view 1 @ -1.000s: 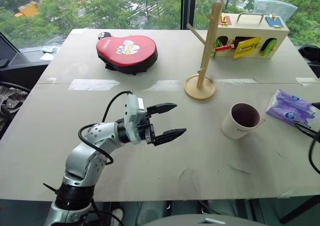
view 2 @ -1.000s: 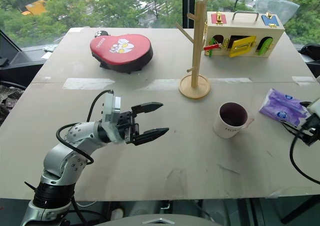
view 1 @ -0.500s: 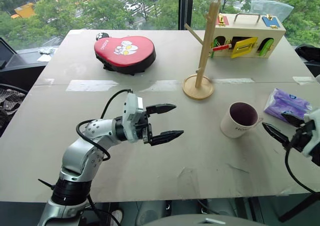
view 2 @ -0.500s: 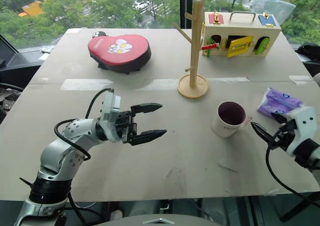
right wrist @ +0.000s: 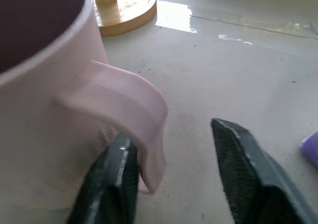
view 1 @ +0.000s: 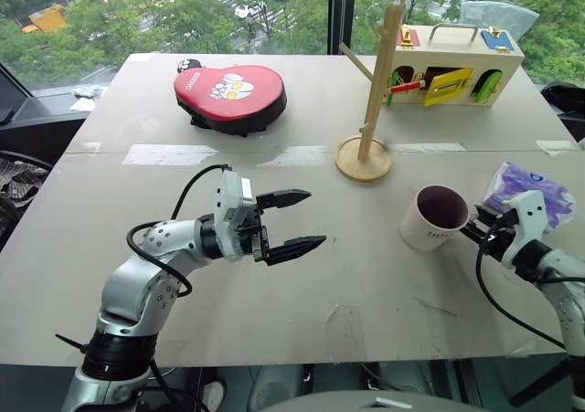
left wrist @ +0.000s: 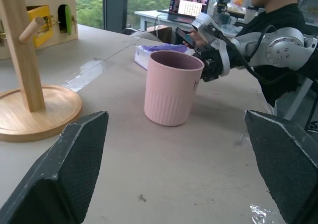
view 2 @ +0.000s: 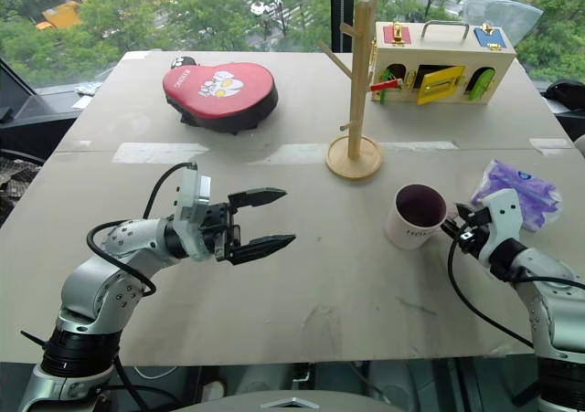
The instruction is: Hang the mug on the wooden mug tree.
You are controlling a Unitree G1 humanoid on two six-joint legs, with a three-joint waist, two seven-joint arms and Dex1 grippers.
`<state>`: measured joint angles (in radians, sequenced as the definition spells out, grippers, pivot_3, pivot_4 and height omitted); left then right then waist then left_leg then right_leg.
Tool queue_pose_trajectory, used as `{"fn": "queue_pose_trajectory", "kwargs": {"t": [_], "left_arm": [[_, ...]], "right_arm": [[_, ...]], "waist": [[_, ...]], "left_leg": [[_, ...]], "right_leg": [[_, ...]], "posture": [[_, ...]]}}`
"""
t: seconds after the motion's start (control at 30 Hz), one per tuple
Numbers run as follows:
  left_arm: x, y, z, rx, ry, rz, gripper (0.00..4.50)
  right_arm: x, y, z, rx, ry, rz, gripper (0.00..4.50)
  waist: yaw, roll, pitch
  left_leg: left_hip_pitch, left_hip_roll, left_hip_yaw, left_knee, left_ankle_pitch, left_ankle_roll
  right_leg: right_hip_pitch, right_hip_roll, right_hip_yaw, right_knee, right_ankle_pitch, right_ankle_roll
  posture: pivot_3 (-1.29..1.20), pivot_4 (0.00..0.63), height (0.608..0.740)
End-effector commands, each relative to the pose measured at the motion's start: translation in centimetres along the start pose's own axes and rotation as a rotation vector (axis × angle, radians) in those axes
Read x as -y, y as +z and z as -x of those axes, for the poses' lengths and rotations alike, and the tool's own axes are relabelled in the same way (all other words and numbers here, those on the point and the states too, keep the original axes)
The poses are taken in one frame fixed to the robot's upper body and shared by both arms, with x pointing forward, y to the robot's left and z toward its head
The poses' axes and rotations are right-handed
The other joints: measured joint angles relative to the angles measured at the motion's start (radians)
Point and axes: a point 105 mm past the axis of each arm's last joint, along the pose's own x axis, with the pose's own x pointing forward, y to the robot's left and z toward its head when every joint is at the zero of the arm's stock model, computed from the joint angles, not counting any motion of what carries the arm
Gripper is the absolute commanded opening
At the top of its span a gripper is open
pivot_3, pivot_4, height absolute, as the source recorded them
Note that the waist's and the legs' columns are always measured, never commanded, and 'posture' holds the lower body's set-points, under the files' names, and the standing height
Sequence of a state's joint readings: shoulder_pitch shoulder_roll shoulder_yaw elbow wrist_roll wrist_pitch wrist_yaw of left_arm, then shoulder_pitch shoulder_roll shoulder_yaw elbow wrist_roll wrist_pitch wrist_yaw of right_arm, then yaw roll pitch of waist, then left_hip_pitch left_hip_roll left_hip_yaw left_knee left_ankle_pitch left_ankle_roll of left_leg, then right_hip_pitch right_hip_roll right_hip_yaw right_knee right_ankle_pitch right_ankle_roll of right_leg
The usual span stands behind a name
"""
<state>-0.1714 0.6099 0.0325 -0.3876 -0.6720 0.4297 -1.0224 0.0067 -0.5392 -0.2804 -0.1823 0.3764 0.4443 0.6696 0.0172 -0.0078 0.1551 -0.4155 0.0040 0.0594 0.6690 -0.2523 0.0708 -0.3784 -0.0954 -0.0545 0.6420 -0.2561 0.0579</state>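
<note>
Mug (view 1: 431, 217) stands upright, empty; right fingers (right wrist: 237, 174) straddle its handle, left fingers (view 1: 291, 221) spread.

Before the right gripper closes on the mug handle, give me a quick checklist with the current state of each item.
1. Mug upright on the table: ok.
2. Right gripper straddling the handle, one finger tucked under its loop, the other finger outside: ok.
3. Grip closed on the handle: not ok, a gap is visible.
4. Mug tree standing, pegs free: ok.
5. Left gripper open and well clear of the mug: ok.
6. Tissue pack close behind the right gripper, contact: cannot tell.
</note>
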Motion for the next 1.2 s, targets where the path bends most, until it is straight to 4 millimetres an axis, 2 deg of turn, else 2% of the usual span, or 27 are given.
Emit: {"fn": "queue_pose_trajectory", "kwargs": {"t": [0.03,0.07,0.13,0.17,0.33,0.43,0.63,0.73,0.87,1.07,1.2], "left_arm": [[0.3,1.3,0.0,0.026,0.001,-0.053,4.50],[0.2,1.3,0.0,0.027,0.006,-0.050,4.50],[0.2,1.3,0.0,0.028,0.010,-0.048,4.50],[0.1,1.4,0.0,0.037,0.021,-0.046,4.50],[-2.0,1.8,0.5,0.132,0.175,-0.088,4.50],[-2.1,1.7,0.9,0.163,0.197,-0.082,4.50],[-1.9,1.7,1.7,0.222,0.214,-0.110,4.50],[-1.5,1.7,2.4,0.244,0.220,-0.096,4.50],[-0.9,1.2,3.1,0.243,0.241,-0.078,4.50],[0.1,0.7,3.6,0.239,0.262,-0.066,4.50],[0.2,0.6,3.8,0.238,0.279,-0.067,4.50]], "right_arm": [[0.3,0.6,0.1,0.040,-0.004,0.027,0.35],[0.4,0.9,0.2,0.051,0.000,0.040,0.05],[0.4,1.6,0.4,0.069,0.011,0.057,0.05],[0.3,2.7,0.5,0.089,0.029,0.071,0.05],[-0.8,10.5,-0.2,0.183,0.190,0.227,0.05],[-1.3,14.0,-1.4,0.185,0.275,0.313,0.05],[-1.7,19.5,-4.5,0.193,0.396,0.433,0.05],[-1.5,21.2,-6.7,0.163,0.422,0.509,0.05],[-0.7,22.4,-9.1,0.103,0.420,0.575,0.05],[-1.3,23.4,-10.8,0.069,0.454,0.623,0.05],[-1.0,23.6,-11.2,0.036,0.440,0.638,0.05]], "waist": [[-0.002,0.000,0.000],[-0.002,0.000,0.000],[-0.003,0.000,0.000],[-0.003,0.000,0.000],[-0.012,0.006,0.003],[-0.015,0.004,0.003],[-0.011,0.003,0.004],[-0.012,0.003,0.005],[-0.022,0.002,0.006],[-0.034,0.003,0.007],[-0.035,0.003,0.007]], "left_leg": [[0.000,0.000,0.000,0.000,0.000,0.000],[0.000,0.000,0.000,0.000,0.000,0.000],[0.000,0.000,0.000,0.000,0.000,0.000],[0.001,0.000,0.000,0.000,0.000,0.000],[0.002,0.000,0.003,0.000,0.000,0.000],[0.002,0.001,0.002,0.000,0.000,0.000],[-0.001,0.001,0.002,-0.001,0.000,0.000],[-0.001,0.000,0.004,0.000,-0.001,0.002],[-0.001,0.000,0.004,0.000,-0.001,0.002],[-0.001,-0.001,0.004,-0.001,-0.001,0.002],[-0.001,0.000,0.004,-0.002,-0.001,0.001]], "right_leg": [[0.000,0.000,0.000,0.000,0.000,0.000],[0.000,0.000,0.000,0.000,0.000,0.000],[0.000,0.000,0.000,0.000,0.000,0.000],[0.000,0.000,0.000,0.000,0.000,0.000],[-0.001,0.000,0.000,0.001,0.000,0.000],[-0.001,-0.003,0.000,0.001,0.000,0.000],[-0.002,-0.003,0.000,-0.001,0.000,0.000],[-0.003,-0.003,-0.002,-0.001,0.001,0.000],[-0.003,-0.006,-0.003,-0.001,0.001,0.000],[-0.003,-0.006,-0.003,0.000,0.001,0.000],[-0.004,-0.006,-0.003,0.000,0.001,0.000]], "posture": [[0.00,0.150,0.733],[0.00,0.150,0.733],[0.00,0.150,0.733],[0.00,0.150,0.733],[0.00,0.150,0.733],[0.00,0.150,0.733],[0.00,0.150,0.733],[0.00,0.150,0.733],[0.00,0.150,0.733],[0.00,0.150,0.733],[0.00,0.150,0.733]]}}
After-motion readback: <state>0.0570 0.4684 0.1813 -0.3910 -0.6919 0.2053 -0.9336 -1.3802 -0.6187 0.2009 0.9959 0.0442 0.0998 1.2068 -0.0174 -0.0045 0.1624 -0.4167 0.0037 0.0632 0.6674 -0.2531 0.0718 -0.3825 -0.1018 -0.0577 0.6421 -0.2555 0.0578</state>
